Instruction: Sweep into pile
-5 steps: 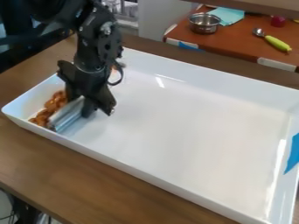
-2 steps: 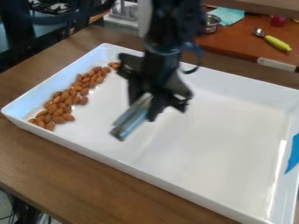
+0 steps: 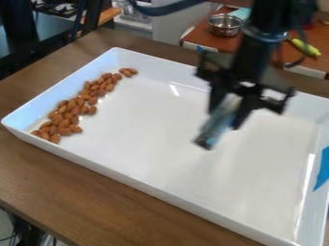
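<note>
The black gripper (image 3: 233, 109) hangs above the right-centre of the white tray, shut on a silvery-grey sweeping tool (image 3: 220, 120) that slants down to the left. Brown almonds (image 3: 75, 109) lie in a long band beside the tray's left wall, from the near left corner toward the far left corner. Two of them sit a little apart at the band's far end. The white tray (image 3: 186, 163) rests on the wooden table, and the tool is well to the right of the almonds.
The wooden table (image 3: 77, 192) surrounds the tray, whose raised walls stand on all sides. Blue tape (image 3: 323, 168) is on the right wall. Behind, a red-brown counter holds a metal pot (image 3: 224, 25) and a yellow-green utensil (image 3: 304, 47).
The gripper has moved right with the tool, from over the almonds at the left wall to above the tray's right-centre. The almond band has come into full view.
</note>
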Available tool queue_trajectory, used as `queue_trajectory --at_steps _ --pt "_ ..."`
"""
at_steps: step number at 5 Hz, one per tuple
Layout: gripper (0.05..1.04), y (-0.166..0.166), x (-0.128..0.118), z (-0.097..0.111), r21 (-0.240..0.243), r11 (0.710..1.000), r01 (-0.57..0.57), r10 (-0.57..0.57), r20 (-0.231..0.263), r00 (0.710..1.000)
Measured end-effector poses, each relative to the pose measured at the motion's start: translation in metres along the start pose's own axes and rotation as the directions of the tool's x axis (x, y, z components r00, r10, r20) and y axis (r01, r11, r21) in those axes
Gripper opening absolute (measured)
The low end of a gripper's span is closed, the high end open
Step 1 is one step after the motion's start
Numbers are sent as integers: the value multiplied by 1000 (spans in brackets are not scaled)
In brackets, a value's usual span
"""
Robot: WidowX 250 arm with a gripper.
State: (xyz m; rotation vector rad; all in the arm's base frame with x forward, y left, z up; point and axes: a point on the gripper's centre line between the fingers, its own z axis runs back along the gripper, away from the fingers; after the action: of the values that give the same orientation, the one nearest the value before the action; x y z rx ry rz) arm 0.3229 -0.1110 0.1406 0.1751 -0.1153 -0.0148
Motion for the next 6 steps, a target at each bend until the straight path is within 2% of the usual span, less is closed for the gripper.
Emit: queue_trajectory --at_steps 1,2,3,4,5,6 --pt "384 -24 14 -1 -6 1000 -12 12 -13 1000" --pt "384 -41 15 -10 10 1000 -21 21 -10 1000" --pt "432 -52 21 -17 6 998 -60 60 35 998" --pt "730 -53 17 -31 5 993 -119 119 20 993" --pt "987 -41 22 -36 -65 976 -210 207 -50 977" --pt "1005 -5 27 -25 -136 951 -279 264 -116 958"
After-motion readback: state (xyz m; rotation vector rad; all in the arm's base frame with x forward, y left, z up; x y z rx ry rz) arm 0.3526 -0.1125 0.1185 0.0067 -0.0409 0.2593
